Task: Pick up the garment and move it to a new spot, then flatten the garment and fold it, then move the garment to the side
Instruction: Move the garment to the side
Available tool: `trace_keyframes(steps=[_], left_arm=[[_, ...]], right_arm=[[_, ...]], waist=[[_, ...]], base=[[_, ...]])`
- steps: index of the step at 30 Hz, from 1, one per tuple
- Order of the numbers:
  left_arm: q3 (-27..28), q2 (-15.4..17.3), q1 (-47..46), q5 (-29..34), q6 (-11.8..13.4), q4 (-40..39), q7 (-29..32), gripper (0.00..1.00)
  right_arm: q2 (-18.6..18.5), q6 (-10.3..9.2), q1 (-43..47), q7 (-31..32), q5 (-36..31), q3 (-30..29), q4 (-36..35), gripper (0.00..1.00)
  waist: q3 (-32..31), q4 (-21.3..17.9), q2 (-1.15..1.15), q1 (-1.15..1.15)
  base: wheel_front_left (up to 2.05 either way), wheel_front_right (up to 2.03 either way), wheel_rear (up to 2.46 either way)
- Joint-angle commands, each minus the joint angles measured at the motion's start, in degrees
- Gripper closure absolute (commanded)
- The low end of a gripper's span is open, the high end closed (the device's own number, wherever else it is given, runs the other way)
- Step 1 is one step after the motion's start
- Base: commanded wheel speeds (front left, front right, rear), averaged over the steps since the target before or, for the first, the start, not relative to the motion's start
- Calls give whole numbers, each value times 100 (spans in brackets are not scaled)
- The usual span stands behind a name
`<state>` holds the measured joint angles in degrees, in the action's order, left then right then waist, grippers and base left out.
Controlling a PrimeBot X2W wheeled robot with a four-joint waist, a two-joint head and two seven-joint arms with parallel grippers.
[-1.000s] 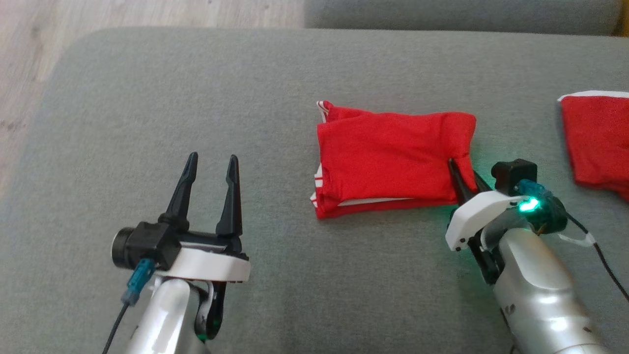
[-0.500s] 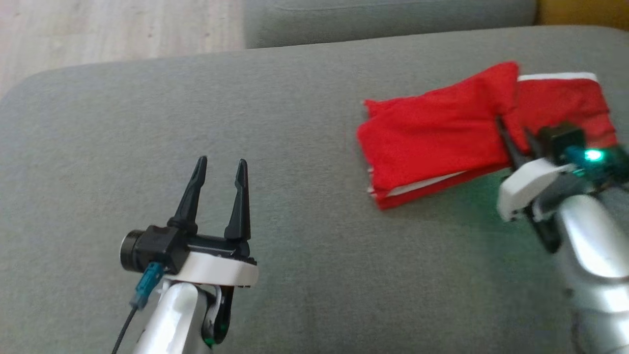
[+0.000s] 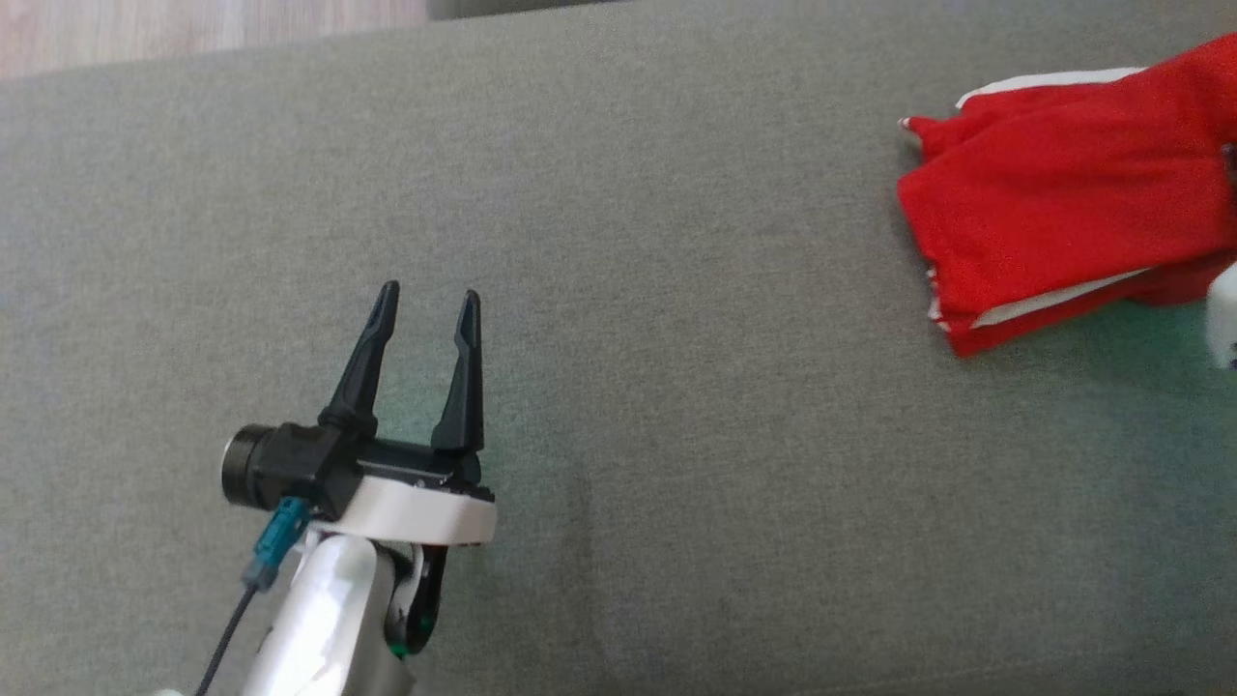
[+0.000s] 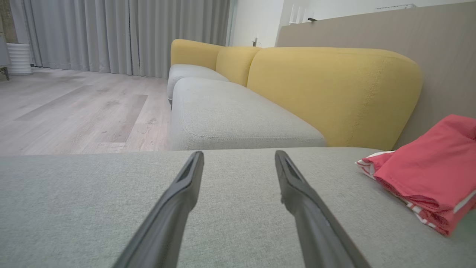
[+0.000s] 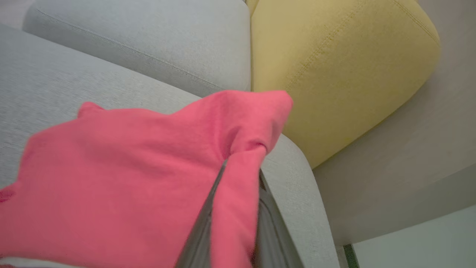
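Head view: the folded red garment point(image 3: 1053, 213) lies at the right end of the grey cushion point(image 3: 676, 406), and the left gripper point(image 3: 430, 292) hovers spread and empty over the cushion's middle. Left wrist view: the cloth looks light, soft and floppy, so its layers may slide apart. Right wrist view: the right gripper point(image 5: 241, 175) is clenched on a bunched corner, probably a fair hold. A second ago the garment sat mid-cushion, nearer the left gripper; the camera has also swung.
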<state>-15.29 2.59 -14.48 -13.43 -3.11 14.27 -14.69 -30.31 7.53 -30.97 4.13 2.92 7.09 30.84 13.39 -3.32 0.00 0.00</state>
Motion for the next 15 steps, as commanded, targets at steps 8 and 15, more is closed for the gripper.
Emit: trace_keyframes(steps=[8, 15], left_arm=[[300, 32, -304, 146, -108, -178, -30, 0], [536, 31, -382, 174, -151, -188, -30, 0]], right_arm=[[-517, -4, -496, -19, -271, -601, 341, 100], [-405, -4, -630, -116, -506, -1038, 778, 100]], waist=[[340, 107, 0, 0], [482, 190, 0, 0]], base=[[0, 0, 0], [0, 0, 0]])
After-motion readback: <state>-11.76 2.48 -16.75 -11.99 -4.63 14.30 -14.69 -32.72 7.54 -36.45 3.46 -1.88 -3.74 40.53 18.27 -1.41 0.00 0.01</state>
